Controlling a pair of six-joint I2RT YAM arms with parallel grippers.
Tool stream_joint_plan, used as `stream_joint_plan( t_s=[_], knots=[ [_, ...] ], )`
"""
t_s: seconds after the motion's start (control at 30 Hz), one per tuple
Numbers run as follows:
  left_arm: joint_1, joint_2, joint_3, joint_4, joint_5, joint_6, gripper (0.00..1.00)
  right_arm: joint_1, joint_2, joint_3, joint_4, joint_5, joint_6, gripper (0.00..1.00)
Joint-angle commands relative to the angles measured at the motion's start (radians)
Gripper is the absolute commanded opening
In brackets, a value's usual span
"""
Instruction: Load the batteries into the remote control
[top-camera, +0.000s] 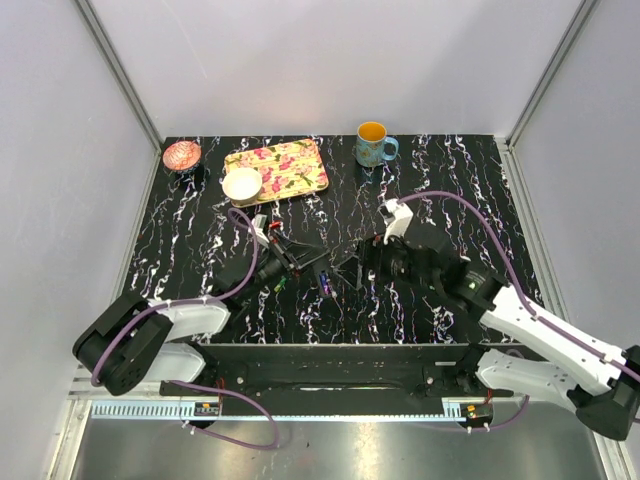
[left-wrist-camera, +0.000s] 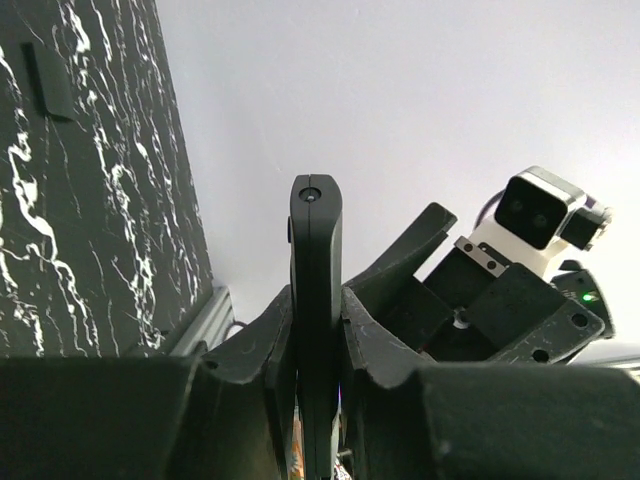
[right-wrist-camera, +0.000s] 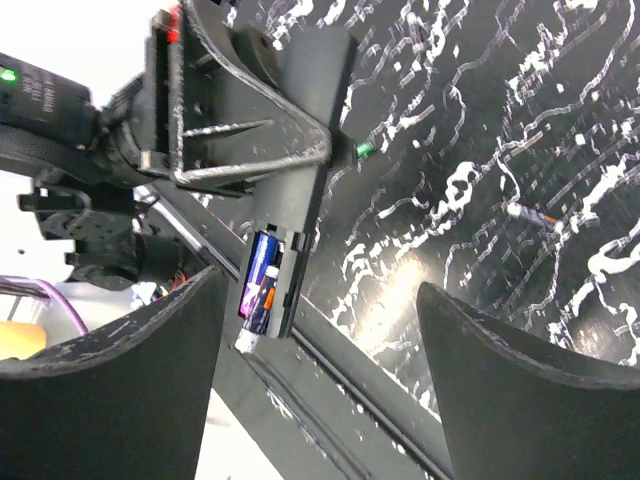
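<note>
My left gripper (top-camera: 290, 262) is shut on the black remote control (left-wrist-camera: 316, 300) and holds it edge-on above the table; the remote also shows in the right wrist view (right-wrist-camera: 300, 160). Its open compartment holds purple-blue batteries (right-wrist-camera: 258, 290), and one of them sticks out past the end. They show as a purple speck in the top view (top-camera: 325, 283). My right gripper (right-wrist-camera: 320, 330) is open and empty, right of the remote's end (top-camera: 362, 265). A loose reddish battery (right-wrist-camera: 530, 213) lies on the table. A small green thing (right-wrist-camera: 365, 150) lies beside the remote.
A blue mug (top-camera: 375, 145) stands at the back. A floral tray (top-camera: 290, 165), a white bowl (top-camera: 242, 184) and a pink bowl (top-camera: 181, 155) sit at the back left. The two grippers are close together at mid-table.
</note>
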Motion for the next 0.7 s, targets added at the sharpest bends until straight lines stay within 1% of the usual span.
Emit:
stream_joint_plan(
  t_s=[0.0, 0.1, 0.13, 0.2, 0.3, 0.47, 0.67],
  knots=[
    [0.01, 0.031, 0.047, 0.032, 0.089, -0.091, 0.0, -0.004, -0.091, -0.111, 0.319, -0.041, -0.001, 0.86],
    [0.013, 0.062, 0.052, 0.083, 0.11, -0.143, 0.0, -0.004, -0.142, -0.191, 0.41, -0.078, -0.004, 0.87],
    [0.012, 0.081, 0.053, 0.092, 0.119, -0.156, 0.0, -0.006, -0.155, -0.233, 0.469, -0.087, -0.007, 0.87],
    [0.015, 0.093, 0.056, 0.124, 0.121, -0.188, 0.0, -0.006, -0.186, -0.264, 0.507, -0.12, -0.013, 0.86],
    [0.015, 0.099, 0.067, 0.121, 0.122, -0.205, 0.0, -0.006, -0.202, -0.304, 0.559, -0.176, -0.018, 0.85],
    [0.015, 0.065, 0.084, 0.071, 0.113, -0.187, 0.0, -0.004, -0.182, -0.315, 0.548, -0.213, -0.039, 0.83],
    [0.015, 0.026, 0.089, 0.02, 0.107, -0.163, 0.0, -0.006, -0.189, -0.332, 0.539, -0.219, -0.041, 0.83]
  ],
)
